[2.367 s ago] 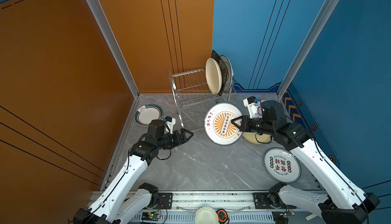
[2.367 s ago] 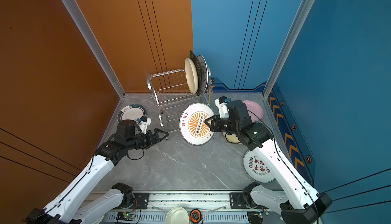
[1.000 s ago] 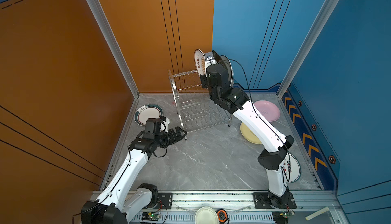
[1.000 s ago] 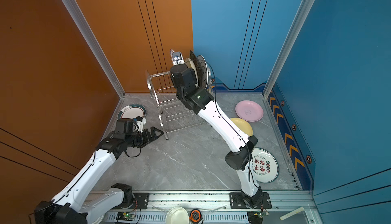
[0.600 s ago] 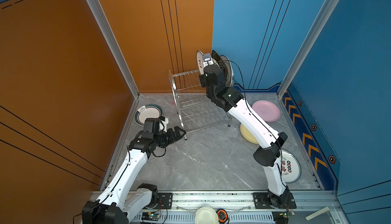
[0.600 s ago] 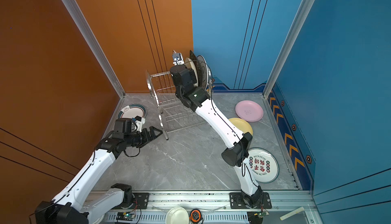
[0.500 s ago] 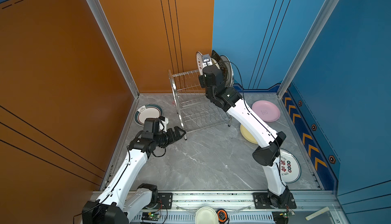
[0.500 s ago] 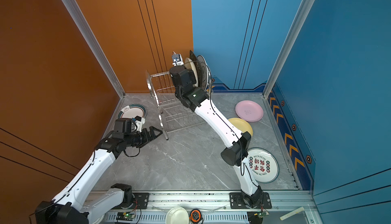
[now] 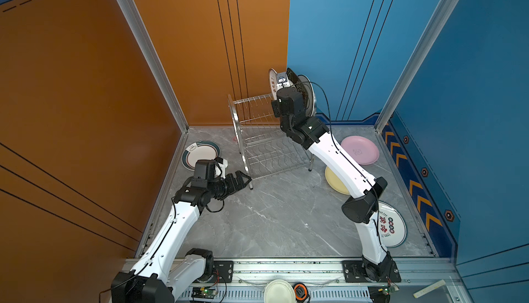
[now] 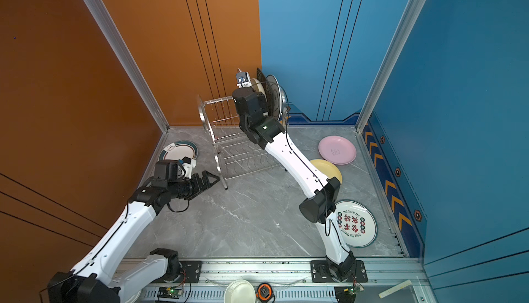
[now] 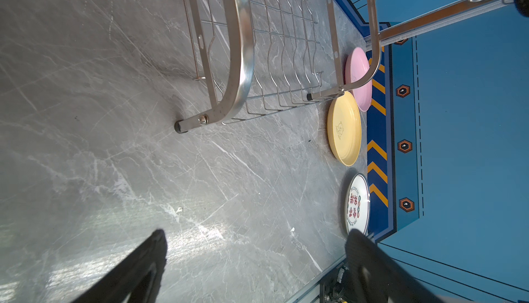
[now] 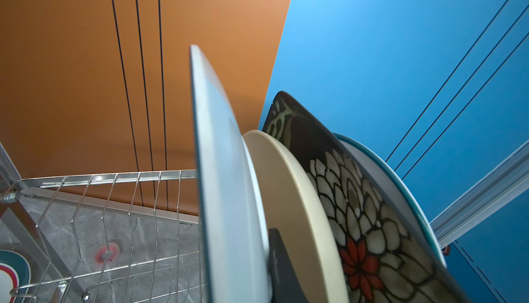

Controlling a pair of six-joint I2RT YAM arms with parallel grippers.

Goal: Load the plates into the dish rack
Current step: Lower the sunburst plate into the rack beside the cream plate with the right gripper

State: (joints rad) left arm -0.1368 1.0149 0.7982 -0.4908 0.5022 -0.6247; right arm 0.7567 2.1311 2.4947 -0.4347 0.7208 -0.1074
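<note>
Top views both show the desk (image 9: 272,215) with the dish rack (image 9: 257,141) at its back; the right jaws grip a white plate (image 9: 272,87) by its rim, upright at the upper tier just beside the cream plate (image 12: 297,201), black floral plate (image 12: 357,215) and teal-rimmed plate (image 12: 400,198). A pink plate (image 9: 359,150), yellow plate (image 9: 333,181) and red-lettered plate (image 9: 392,227) lie at right, a green-rimmed plate (image 9: 201,154) at left. The left jaws hover wide open, empty, near the rack's front foot.

Both my arms look alike: the left arm (image 9: 177,224) and right arm (image 9: 340,161) have white shells dotted with small dark screws, black joint housings and thin black cables (image 10: 303,160). The left gripper (image 9: 247,177) is black with tapered fingers (image 11: 137,270). A green light (image 10: 264,127) glows on the right forearm.
</note>
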